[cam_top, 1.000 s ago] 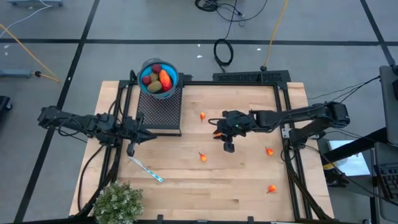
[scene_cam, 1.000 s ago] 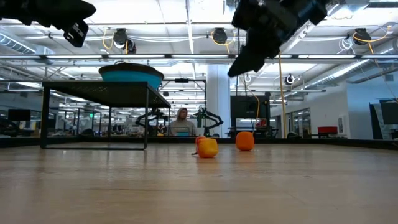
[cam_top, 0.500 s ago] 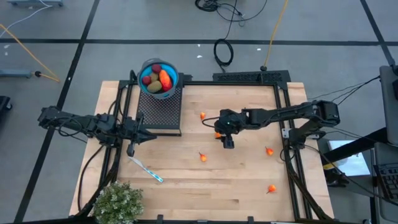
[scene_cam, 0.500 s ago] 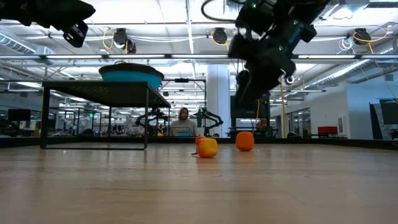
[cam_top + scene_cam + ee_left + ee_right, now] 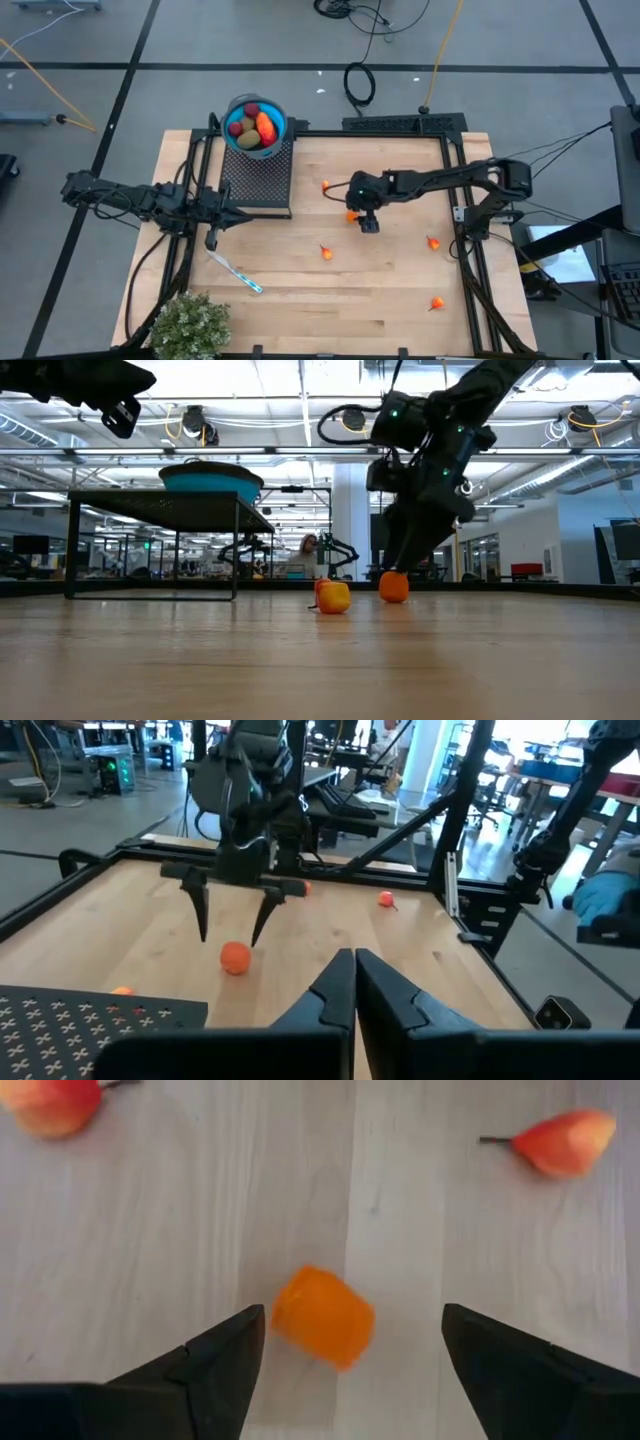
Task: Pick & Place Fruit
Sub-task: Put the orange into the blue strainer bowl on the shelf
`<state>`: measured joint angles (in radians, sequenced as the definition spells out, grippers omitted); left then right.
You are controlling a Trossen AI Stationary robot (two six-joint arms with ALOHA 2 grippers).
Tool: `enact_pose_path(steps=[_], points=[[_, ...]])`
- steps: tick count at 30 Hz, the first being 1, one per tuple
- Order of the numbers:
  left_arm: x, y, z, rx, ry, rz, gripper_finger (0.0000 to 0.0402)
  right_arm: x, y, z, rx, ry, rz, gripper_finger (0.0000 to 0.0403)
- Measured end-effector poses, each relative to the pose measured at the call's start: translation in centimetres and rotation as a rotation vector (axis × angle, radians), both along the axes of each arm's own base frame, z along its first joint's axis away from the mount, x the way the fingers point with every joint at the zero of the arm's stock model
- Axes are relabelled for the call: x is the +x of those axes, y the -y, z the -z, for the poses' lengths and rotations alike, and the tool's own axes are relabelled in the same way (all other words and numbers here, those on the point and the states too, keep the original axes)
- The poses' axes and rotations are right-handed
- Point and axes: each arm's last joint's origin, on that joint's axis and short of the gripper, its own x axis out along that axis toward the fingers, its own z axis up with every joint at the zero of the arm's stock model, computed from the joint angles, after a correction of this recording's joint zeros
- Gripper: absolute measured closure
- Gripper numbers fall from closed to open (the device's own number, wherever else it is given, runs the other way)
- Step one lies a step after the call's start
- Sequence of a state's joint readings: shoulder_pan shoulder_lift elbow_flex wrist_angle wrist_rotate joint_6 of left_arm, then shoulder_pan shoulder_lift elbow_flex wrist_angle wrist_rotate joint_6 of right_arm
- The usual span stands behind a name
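My right gripper point(image 5: 345, 1350) has its jaws spread wide, and the orange fruit point(image 5: 322, 1317) lies on the desk between them, nearer one finger than the other and touching neither. In the left wrist view the same gripper point(image 5: 233, 915) hangs tips-down just above that fruit point(image 5: 236, 958), which sits slightly off the midline of the gap.

What worries me most is that offset. If I close from here, I judge one finger would meet the piece first and shove it sideways; it looks round enough to roll on the bare wood and squirt out. Dropping too low could also drive the tips into the desk point(image 5: 400, 300).

Two red-orange fruit with stems point(image 5: 562, 1140) point(image 5: 50, 1104) lie well apart from the jaws, so I doubt I'd snag them, though a rolling piece could travel toward them. From above, more loose pieces are scattered around the desk point(image 5: 326, 253) point(image 5: 433, 242) point(image 5: 436, 303).

The blue bowl point(image 5: 255, 124) at the far edge already holds several fruit, and it sits on top of a black perforated stand point(image 5: 256, 175), so a weak pinch risks a drop on the carry.

My left gripper point(image 5: 352, 982) waits with jaws closed on nothing, over by the stand point(image 5: 90, 1015); it sits near the path to the bowl, so I'd watch for the arms crossing.
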<state>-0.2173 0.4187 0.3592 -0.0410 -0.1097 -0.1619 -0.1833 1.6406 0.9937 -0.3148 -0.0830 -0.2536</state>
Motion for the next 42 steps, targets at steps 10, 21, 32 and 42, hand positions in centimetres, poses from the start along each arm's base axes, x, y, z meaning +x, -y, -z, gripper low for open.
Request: enact_pose_path(steps=[10, 21, 32, 42], points=[[0.0, -0.1, 0.0, -0.006, -0.001, -0.023, 0.0391, 0.7, 0.1, 3.0, 0.017, -0.091, 0.006, 0.0102], [0.0, -0.1, 0.1, -0.018, -0.011, -0.035, 0.0382, 1.1, 0.2, 3.3, 0.019, -0.059, 0.013, 0.0104], [0.0, -0.1, 0.1, -0.018, -0.011, -0.034, 0.0400, 1.1, 0.2, 3.3, 0.047, -0.058, 0.018, 0.0135], [0.0, -0.1, 0.3, -0.014, -0.028, -0.034, 0.0382, 1.1, 0.1, 3.3, 0.063, -0.058, 0.038, 0.0200]])
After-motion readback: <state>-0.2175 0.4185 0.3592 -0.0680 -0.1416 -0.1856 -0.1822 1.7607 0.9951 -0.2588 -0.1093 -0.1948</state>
